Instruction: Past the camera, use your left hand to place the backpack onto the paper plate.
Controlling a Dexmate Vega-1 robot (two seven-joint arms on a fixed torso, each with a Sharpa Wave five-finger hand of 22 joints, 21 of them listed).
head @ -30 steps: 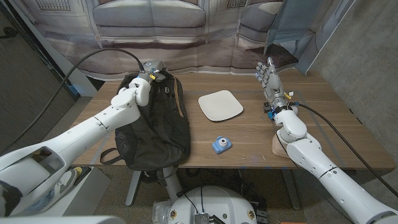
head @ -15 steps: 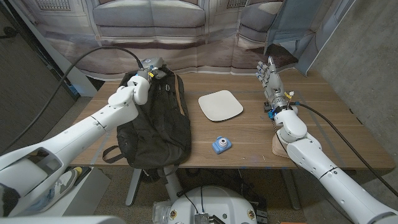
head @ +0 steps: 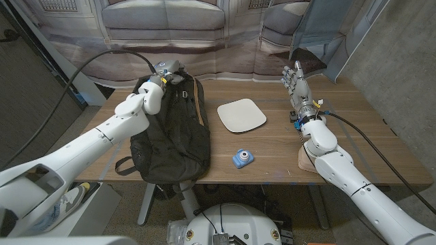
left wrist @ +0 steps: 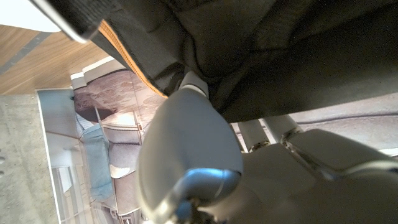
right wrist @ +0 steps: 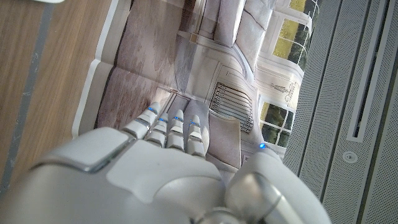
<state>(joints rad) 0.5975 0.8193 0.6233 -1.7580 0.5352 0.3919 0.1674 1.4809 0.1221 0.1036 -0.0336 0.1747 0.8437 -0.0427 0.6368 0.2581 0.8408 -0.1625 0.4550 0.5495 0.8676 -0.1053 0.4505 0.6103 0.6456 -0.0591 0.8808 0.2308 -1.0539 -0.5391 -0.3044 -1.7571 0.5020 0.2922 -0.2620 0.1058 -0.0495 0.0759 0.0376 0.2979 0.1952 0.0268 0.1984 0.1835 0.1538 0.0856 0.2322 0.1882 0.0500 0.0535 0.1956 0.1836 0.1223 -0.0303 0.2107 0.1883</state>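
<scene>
A black backpack (head: pixel 170 133) with tan trim lies on the left part of the wooden table (head: pixel 272 153), its lower end hanging over the front edge. My left hand (head: pixel 158 85) grips the backpack's top end at the far side; the left wrist view shows dark fabric (left wrist: pixel 286 56) pressed right against the hand (left wrist: pixel 193 155). A white square paper plate (head: pixel 241 115) sits at the table's middle, to the right of the backpack. A small blue toy camera (head: pixel 240 158) stands near the front edge. My right hand (head: pixel 295 83) stands open at the far right, fingers straight, holding nothing.
A printed backdrop of a sofa (head: pixel 177 27) hangs behind the table. Black cables run to both arms. A tan object (head: pixel 302 160) lies under my right forearm. Bare wood lies between the plate and my right hand.
My left hand has lifted and pulled the backpack's top end slightly farther back and rightward; the bag has shifted a little with it. The right arm has not moved.
</scene>
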